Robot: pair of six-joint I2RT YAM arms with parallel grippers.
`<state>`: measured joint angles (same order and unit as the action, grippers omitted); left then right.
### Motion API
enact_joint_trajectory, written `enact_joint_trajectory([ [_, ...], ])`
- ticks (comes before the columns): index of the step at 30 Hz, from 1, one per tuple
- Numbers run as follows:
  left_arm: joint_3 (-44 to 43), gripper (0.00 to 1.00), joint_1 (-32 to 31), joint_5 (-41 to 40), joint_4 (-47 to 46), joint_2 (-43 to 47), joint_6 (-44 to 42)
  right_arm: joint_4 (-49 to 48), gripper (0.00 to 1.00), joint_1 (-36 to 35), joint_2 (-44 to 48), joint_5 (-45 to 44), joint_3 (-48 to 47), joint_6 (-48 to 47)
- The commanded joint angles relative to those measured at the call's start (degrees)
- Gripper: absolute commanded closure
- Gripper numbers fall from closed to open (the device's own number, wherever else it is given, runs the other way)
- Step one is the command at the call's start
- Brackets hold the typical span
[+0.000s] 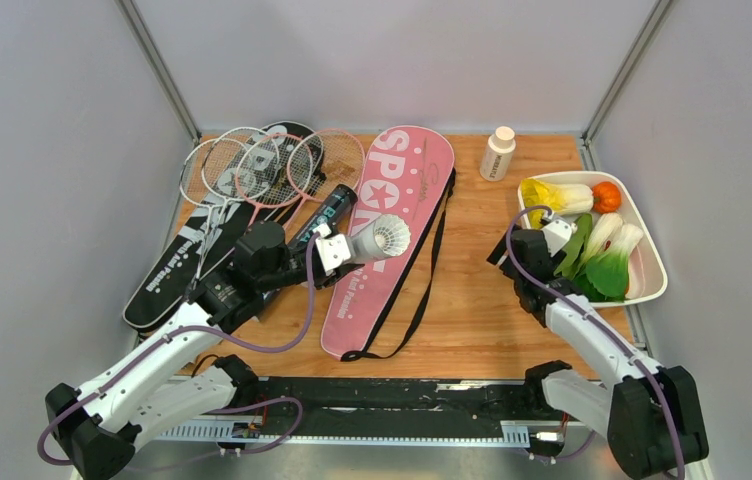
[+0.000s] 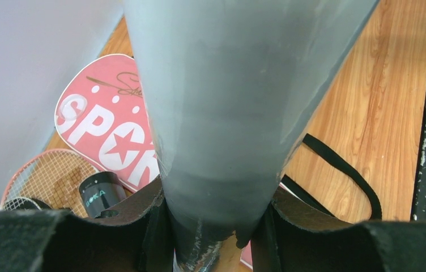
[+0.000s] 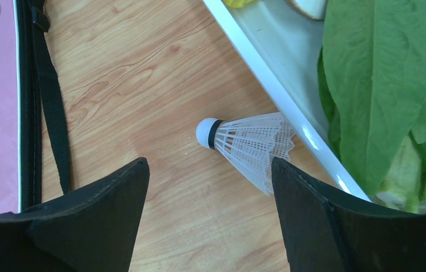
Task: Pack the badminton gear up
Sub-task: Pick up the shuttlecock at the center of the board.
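Observation:
My left gripper (image 1: 337,252) (image 2: 213,198) is shut on a long white tube (image 1: 382,238) (image 2: 228,85), held up over the pink "SPORT" bag (image 1: 402,170) (image 2: 103,130). A black tube (image 1: 327,215) (image 2: 100,195) lies just left of the bag, beside several white and pink rackets (image 1: 252,165) that rest on a black bag (image 1: 167,275). My right gripper (image 1: 517,250) (image 3: 209,164) stands open above the wooden table. A white shuttlecock (image 3: 250,144) lies just ahead of its fingertips, against the tray's edge, its skirt near the right finger. The top view does not show this shuttlecock.
A white tray (image 1: 657,285) (image 3: 267,62) of toy vegetables stands at the right, close to my right gripper. A small white bottle (image 1: 497,153) stands at the back. The pink bag's black strap (image 1: 422,290) (image 3: 52,107) trails over the table's middle.

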<state>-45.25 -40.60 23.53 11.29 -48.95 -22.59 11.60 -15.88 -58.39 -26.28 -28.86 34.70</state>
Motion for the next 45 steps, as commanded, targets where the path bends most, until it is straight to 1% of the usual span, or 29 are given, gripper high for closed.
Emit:
enact_joint_trajectory([
  [1,-0.92,0.74,-0.32,1.32,-3.62,1.17,0.88,-5.24,0.18,0.28,-1.94,0.93,1.44,1.94],
  [6,-1.04,0.74,-0.32,1.11,-2.87,1.48,1.15,-9.95,0.18,0.74,-6.41,2.8,3.15,1.67],
  [9,-1.37,0.74,-0.28,0.79,-2.37,1.52,1.14,-11.0,0.19,0.74,-8.6,3.87,2.93,1.35],
  [13,-1.77,0.74,-0.26,0.61,-1.93,1.49,1.23,-15.12,0.2,0.77,-10.34,4.9,3.26,0.42],
  [16,-1.84,0.74,-0.28,0.63,-1.97,1.38,1.42,-17.12,0.23,1.01,-10.41,5.63,3.63,0.01],
  [18,-1.97,0.74,-0.34,0.72,-1.98,1.13,1.34,-18.97,0.28,1.08,-10.1,5.92,4.19,-0.71],
  [19,-2.13,0.74,-0.33,0.73,-2.02,0.89,1.38,-19.43,0.31,1.24,-10.12,6.02,4.26,-1.04],
  [20,-2.21,0.74,-0.3,0.77,-1.92,0.75,1.22,-19.5,0.36,1.38,-10.37,6.01,4.15,-1.34],
  [22,-2.44,0.74,-0.28,0.81,-1.89,0.46,1.16,-19.59,0.52,1.57,-10.79,6.21,3.86,-2.1],
  [25,-2.38,0.74,-0.33,1.04,-1.89,0.24,1.1,-19.47,0.81,1.62,-9.64,6.53,3.52,-4.44],
  [27,-2.27,0.75,-0.33,1.01,-1.88,0.13,0.92,-18.66,0.94,1.64,-7.46,7.08,2.9,-6.32],
  [28,-2.09,0.75,-0.3,0.89,-1.84,0.15,0.9,-17.92,0.99,1.6,-5.76,7.57,2.0,-7.71],
  [31,-2.0,0.75,-0.3,0.67,-1.43,0.16,0.87,-15.39,1.0,1.61,0.19,10.22,-0.76,-12.29],
  [34,-1.97,0.75,-0.3,0.64,-0.88,0.37,1.21,-11.91,1.0,1.62,5.12,16.02,-5.61,-17.07],
  [37,-1.94,0.75,-0.36,0.52,-0.67,0.64,1.87,-6.57,1.0,1.59,8.12,24.77,-11.41,-21.74],
  [39,-1.94,0.75,-0.36,0.25,-0.47,0.58,2.32,-3.55,1.0,1.57,9.38,32.08,-15.68,-23.39],
  [45,-2.14,0.74,-0.36,-0.56,0.3,-0.23,3.29,1.49,1.0,1.44,12.2,50.0,-28.62,-25.02],
])
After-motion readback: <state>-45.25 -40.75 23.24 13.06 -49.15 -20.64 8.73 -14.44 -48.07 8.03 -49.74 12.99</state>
